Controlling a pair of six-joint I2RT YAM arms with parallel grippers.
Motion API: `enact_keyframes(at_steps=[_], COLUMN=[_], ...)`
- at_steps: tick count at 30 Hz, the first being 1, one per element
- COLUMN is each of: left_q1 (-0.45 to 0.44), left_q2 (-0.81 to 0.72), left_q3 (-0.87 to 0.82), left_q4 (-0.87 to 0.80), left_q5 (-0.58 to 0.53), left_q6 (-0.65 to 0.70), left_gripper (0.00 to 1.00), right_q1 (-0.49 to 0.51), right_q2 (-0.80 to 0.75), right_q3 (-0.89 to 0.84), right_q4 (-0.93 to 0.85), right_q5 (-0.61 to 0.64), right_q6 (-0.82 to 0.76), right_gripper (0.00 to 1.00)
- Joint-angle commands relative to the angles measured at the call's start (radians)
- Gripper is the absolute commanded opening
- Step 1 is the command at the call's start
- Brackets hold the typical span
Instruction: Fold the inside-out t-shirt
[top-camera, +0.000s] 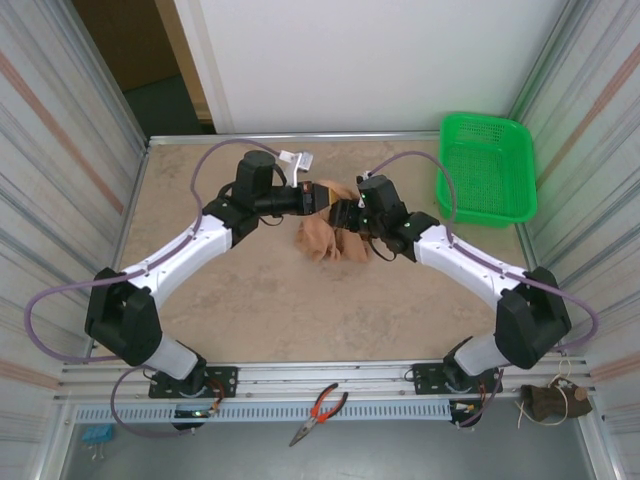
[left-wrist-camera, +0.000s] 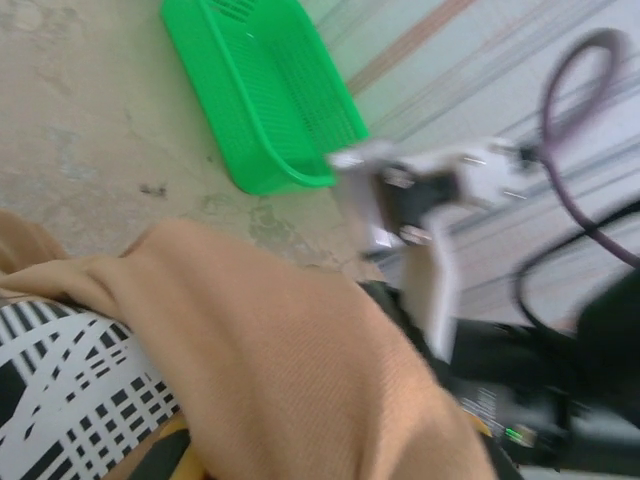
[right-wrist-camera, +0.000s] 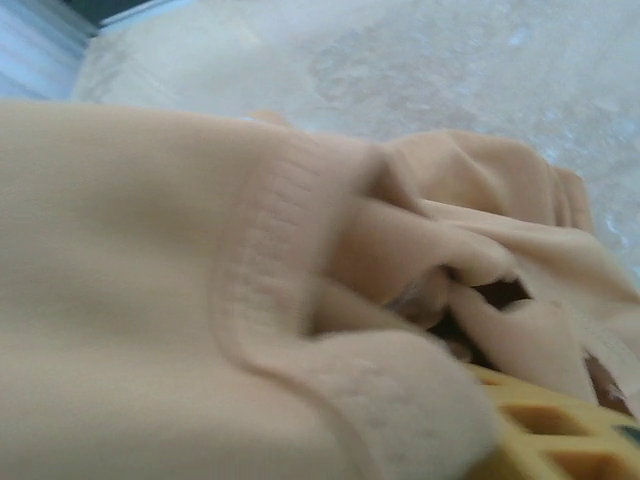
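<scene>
At mid-table, t-shirt bunched, touching left gripper and right gripper
They meet at its far edge, cloth-covered: open or clamped, can't tell

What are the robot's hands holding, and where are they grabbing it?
Only the left gripper seems to hold the t-shirt, by plain cloth; the right gripper seems to be still closing at a ribbed edge.

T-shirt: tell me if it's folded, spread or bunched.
Bunched up. The t-shirt is a crumpled clump in the top view; the right wrist view shows loose wrinkles, no neat layers.
</scene>
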Motion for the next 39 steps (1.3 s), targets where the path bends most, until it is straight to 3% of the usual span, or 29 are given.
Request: enact_keyframes(at_steps=[1, 3, 8, 12, 15, 22, 29, 39], left_q1=[0.026, 0.059, 0.178, 0.245, 0.238, 0.141, 0.031, 0.017], left_q2=[-0.068, -0.078, -0.085, -0.047, -0.056, -0.214, -0.227, -0.172], left_q3=[-0.022, -0.053, -0.151, -0.196, -0.208, -0.240, -0.168, -0.115], left_q4=[0.117, 0.155, 0.198, 0.228, 0.208, 0.106, -0.033, -0.064], left_q5=[0.156, 0.177, 0.101, 0.059, 0.021, -0.146, -0.260, -0.259], left_q6=[-0.038, -0.072, -0.112, -0.125, -0.097, 0.078, 0.309, 0.427], left_gripper=[0.00, 0.00, 0.00, 0.33, 0.47, 0.60, 0.64, 0.66], right_q1=[-0.051, -0.086, -0.165, -0.182, -0.184, -0.185, -0.184, -0.182], right_q2=[0.027, 0.021, -0.071, -0.156, -0.182, -0.172, -0.153, -0.132], right_q3=[0.035, 0.047, 0.048, 0.035, 0.027, 0.039, 0.072, 0.119], right_q4=[-0.009, -0.007, 0.020, 0.065, 0.097, 0.098, 0.067, 0.040], right_q5=[-0.029, -0.130, -0.537, -0.714, -0.746, -0.764, -0.782, -0.786], right_q6=[-0.055, -0.082, -0.145, -0.121, -0.082, -0.074, -0.093, -0.100], right_gripper=[0.25, 0.00, 0.00, 0.00, 0.00, 0.00, 0.00, 0.00])
